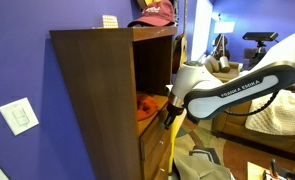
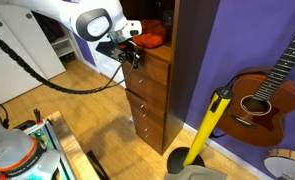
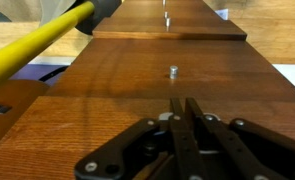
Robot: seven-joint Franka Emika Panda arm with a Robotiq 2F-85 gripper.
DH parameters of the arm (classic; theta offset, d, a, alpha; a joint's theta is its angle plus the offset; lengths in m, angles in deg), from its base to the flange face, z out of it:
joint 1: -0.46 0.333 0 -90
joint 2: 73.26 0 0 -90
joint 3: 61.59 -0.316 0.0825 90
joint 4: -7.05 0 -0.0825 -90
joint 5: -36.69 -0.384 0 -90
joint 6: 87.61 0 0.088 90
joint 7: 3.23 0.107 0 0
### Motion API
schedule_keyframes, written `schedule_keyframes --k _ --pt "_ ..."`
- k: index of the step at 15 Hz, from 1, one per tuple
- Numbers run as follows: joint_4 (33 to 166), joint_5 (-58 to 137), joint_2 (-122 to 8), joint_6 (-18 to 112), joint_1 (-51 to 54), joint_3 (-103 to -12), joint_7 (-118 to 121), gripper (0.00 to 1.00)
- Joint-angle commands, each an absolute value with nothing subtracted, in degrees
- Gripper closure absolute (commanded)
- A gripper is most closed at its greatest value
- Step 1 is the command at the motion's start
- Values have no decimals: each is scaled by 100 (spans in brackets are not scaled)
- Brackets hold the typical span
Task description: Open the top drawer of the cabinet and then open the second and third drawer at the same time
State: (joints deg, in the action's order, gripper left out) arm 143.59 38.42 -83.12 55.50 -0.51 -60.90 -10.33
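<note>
At the upper front edge of the cabinet (image 2: 182, 70), just below its shelf bay, the gripper (image 2: 134, 55) sits against the face of the top drawer (image 2: 157, 62). In the wrist view the gripper (image 3: 186, 102) has its two fingers nearly together, a small gap between them, closed over the nearest wood panel. This is where that drawer's knob should be, but the fingers hide the knob, so I cannot tell whether it is truly pinched. The top drawer looks flush with the cabinet front, so the first opening seems not yet done.

Ahead of the fingers lie the second drawer (image 3: 117, 70) and the third drawer (image 3: 202, 25). The second is shut, the third sticks out a little, and each shows a small knob on the centre line.

The pull should probably run straight out from the cabinet front, square to the panel, so the drawer slides on its runners rather than racking sideways. A slow start would show whether the knob is caught. If the panel does not follow, the grip likely needs resetting deeper behind the knob. It would be wise to stop before the drawer leaves its runners.

A yellow pole (image 2: 209, 125) leans near the cabinet's lower corner and crosses the wrist view, but it appears clear of the pull path.
</note>
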Motion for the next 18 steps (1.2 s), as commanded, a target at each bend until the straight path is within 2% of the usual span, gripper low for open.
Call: schedule_keyframes --k 1,5,6,7,9,15,18 --pt "14454 4282 -8495 4911 -197 -6023 -959 97" --pt "14584 4466 -8706 4569 -301 -5953 -930 97" --pt "14606 4401 -8767 4600 -299 -5929 -953 63" --pt "14620 4356 -8824 4632 -296 -5916 -954 62" --pt "14628 4233 -8911 4780 -258 -5901 -974 49" --pt "14664 4014 -8772 5045 -129 -5954 -906 2" --pt "14816 3888 -8671 5500 -86 -5962 -858 0"
